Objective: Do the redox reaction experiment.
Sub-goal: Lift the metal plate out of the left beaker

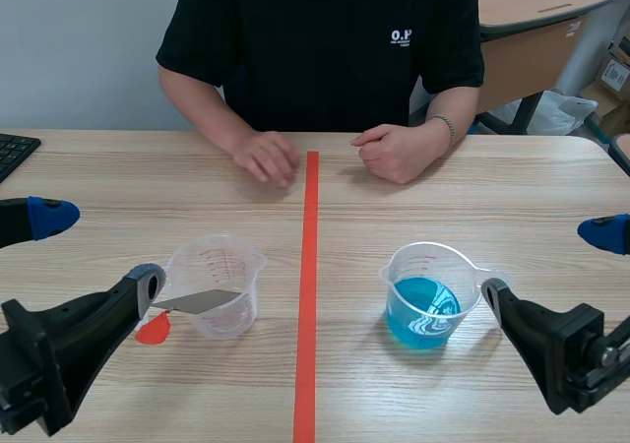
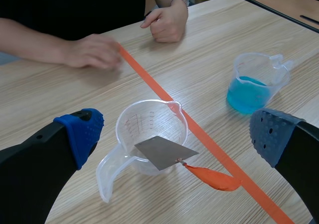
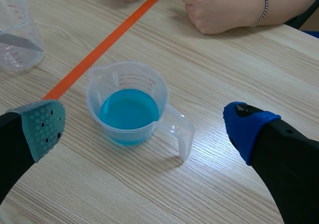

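Note:
A clear measuring cup (image 1: 219,284) stands left of the tape line. A thin grey metal sheet (image 1: 197,300) leans in it and sticks out over the rim, with an orange-red tag (image 1: 153,330) on its outer end raised above the table. My left gripper (image 1: 98,251) is open just left of this cup; in the left wrist view the cup (image 2: 149,129), the sheet (image 2: 162,153) and the tag (image 2: 212,178) lie ahead of the open left gripper (image 2: 177,134). A second cup of blue liquid (image 1: 425,300) stands right of the line. My right gripper (image 3: 144,127) is open, with that cup (image 3: 128,109) just ahead and its handle toward the blue-padded finger.
A person sits across the table with both hands (image 1: 266,156) (image 1: 394,153) resting near the far end of the orange tape line (image 1: 308,295). A keyboard corner (image 1: 15,153) shows at the far left. A desk and boxes stand behind at the right.

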Tool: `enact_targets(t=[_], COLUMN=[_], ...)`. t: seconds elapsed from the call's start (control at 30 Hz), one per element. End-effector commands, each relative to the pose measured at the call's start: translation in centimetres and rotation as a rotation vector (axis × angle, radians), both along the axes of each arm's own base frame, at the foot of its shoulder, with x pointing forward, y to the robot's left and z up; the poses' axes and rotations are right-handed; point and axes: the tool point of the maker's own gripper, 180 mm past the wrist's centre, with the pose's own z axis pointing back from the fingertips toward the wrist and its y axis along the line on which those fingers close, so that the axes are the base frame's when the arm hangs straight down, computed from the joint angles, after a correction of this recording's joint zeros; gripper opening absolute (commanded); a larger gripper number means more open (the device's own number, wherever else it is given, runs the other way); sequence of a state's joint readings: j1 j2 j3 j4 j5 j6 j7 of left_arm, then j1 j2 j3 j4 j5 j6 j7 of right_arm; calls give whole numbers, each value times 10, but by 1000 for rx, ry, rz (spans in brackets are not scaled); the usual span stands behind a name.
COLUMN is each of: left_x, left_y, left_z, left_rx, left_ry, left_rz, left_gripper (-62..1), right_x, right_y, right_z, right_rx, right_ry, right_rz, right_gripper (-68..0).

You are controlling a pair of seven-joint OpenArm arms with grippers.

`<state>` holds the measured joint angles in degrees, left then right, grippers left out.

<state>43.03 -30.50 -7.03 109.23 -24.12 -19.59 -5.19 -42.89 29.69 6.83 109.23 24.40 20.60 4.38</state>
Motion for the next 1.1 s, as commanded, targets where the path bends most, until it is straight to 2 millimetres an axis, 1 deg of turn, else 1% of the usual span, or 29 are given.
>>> enact_targets(t=[0.0,0.73,0.87,0.97,1.07], left_x=[0,-1,-7,-12,-22], left_y=[-5,-5,-4,2,10], left_z=[10,7,3,4,0], left_rx=[-28,-6,16,16,36], left_ry=[-26,-23,-24,-32,-7], left_rz=[-10,-16,-22,-8,-8], left_gripper=[14,14,14,14,14], right_x=[2,2,2,2,2], right_y=[2,2,2,2,2], right_z=[9,9,9,9,9], right_rx=[7,7,7,7,6], right_ry=[-29,-30,-30,-30,-30], right_rz=[7,7,7,7,8], right_gripper=[4,4,4,4,4])
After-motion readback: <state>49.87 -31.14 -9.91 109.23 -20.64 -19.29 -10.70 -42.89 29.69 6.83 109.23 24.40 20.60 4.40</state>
